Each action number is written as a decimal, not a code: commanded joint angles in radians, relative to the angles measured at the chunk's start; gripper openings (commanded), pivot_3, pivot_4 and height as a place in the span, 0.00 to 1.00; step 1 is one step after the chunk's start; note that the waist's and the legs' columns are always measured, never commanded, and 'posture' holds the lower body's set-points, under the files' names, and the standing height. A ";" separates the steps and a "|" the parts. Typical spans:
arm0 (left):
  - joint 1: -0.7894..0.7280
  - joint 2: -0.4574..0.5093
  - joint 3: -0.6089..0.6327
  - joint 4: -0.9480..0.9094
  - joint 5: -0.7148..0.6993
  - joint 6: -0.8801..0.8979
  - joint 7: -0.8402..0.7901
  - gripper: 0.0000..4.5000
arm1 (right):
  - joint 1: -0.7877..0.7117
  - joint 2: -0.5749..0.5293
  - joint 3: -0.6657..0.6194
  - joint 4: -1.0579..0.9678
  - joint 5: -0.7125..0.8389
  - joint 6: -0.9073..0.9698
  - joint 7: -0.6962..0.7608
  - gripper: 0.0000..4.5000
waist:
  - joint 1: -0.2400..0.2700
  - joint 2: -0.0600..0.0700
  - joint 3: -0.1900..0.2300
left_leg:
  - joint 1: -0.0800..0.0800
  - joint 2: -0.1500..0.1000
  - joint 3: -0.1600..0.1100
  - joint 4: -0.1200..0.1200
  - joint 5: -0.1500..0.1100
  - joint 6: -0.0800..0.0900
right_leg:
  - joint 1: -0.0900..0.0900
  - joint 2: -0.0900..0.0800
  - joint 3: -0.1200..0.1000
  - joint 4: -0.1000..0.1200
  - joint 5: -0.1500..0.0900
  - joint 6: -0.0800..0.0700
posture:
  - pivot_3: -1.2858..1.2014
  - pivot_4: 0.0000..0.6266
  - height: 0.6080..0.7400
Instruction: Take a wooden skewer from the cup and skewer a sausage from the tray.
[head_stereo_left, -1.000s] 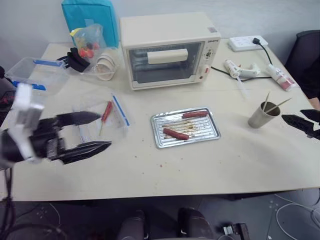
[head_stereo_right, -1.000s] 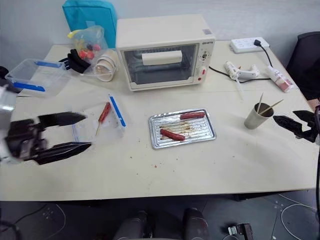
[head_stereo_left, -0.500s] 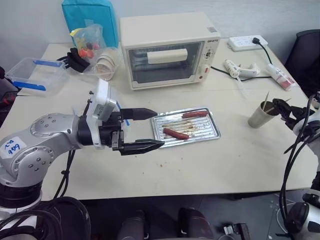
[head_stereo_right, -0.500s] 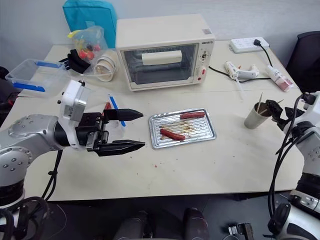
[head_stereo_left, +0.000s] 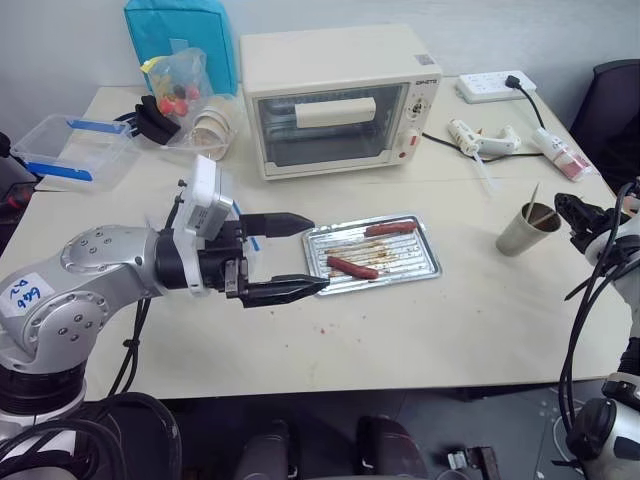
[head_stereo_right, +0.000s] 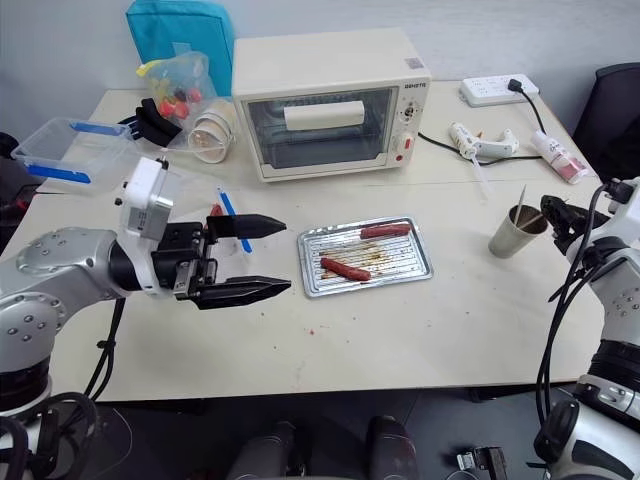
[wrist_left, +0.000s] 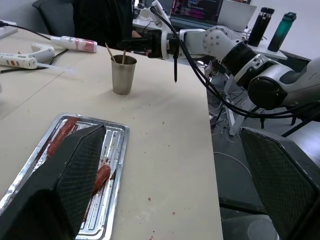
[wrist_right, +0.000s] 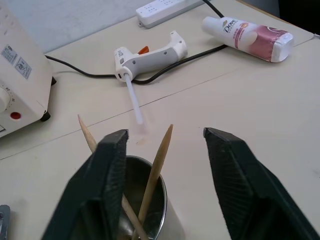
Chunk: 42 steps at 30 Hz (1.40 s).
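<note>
The grey-tan cup (head_stereo_left: 520, 235) stands at the table's right side with two wooden skewers in it. My right gripper (wrist_right: 165, 145) is level at the cup's rim, half open and closing, and one wooden skewer (wrist_right: 156, 165) rises between its fingers (wrist_right: 107, 170) without touching them. The other skewer (wrist_right: 86, 132) leans outside the gap. The silver tray (head_stereo_left: 412, 258) lies mid-table with the dark sausage (head_stereo_left: 352, 268) near its front and a lighter red one (head_stereo_left: 390, 229) at the back. My left gripper (head_stereo_left: 318, 253) hangs wide open and empty at the tray's left edge, pointing right.
A cream toaster oven (head_stereo_left: 335, 100) stands behind the tray. A glue gun (head_stereo_left: 480, 138), a bottle (head_stereo_left: 560, 155) and a power strip (head_stereo_left: 495, 87) lie at the back right. A clear blue-edged box (head_stereo_left: 75, 150) and stacked white cups (head_stereo_left: 210, 135) sit at the back left.
My left gripper swung right to the tray's left edge, then stayed still. My right gripper came in from the right to the cup's rim, around one skewer.
</note>
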 joint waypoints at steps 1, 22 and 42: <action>-0.027 -0.004 0.002 -0.002 0.013 -0.022 -0.004 1.00 | -0.011 -0.006 0.011 -0.050 0.013 -0.008 0.001 0.26 | 0.000 0.000 0.000 | 0.000 0.000 0.000 0.000 0.000 0.000 | 0.000 0.000 0.000 0.000 0.000 0.000 | 0.52 0.24 1.00; -0.048 -0.021 0.005 0.021 0.025 -0.023 -0.024 1.00 | -0.114 -0.136 0.051 -0.160 0.048 0.082 0.025 0.00 | 0.001 0.000 0.000 | 0.000 0.000 0.000 0.000 0.000 0.000 | 0.000 0.000 0.000 0.000 0.000 0.000 | 0.52 0.24 1.00; 0.042 -0.058 -0.024 0.053 0.201 -0.164 -0.025 1.00 | -0.544 0.300 -0.298 -0.224 0.711 0.919 -0.604 0.00 | -0.005 0.000 0.000 | -0.002 0.002 0.000 -0.001 0.000 0.000 | -0.001 0.000 -0.001 0.000 0.000 0.000 | 0.52 0.24 1.00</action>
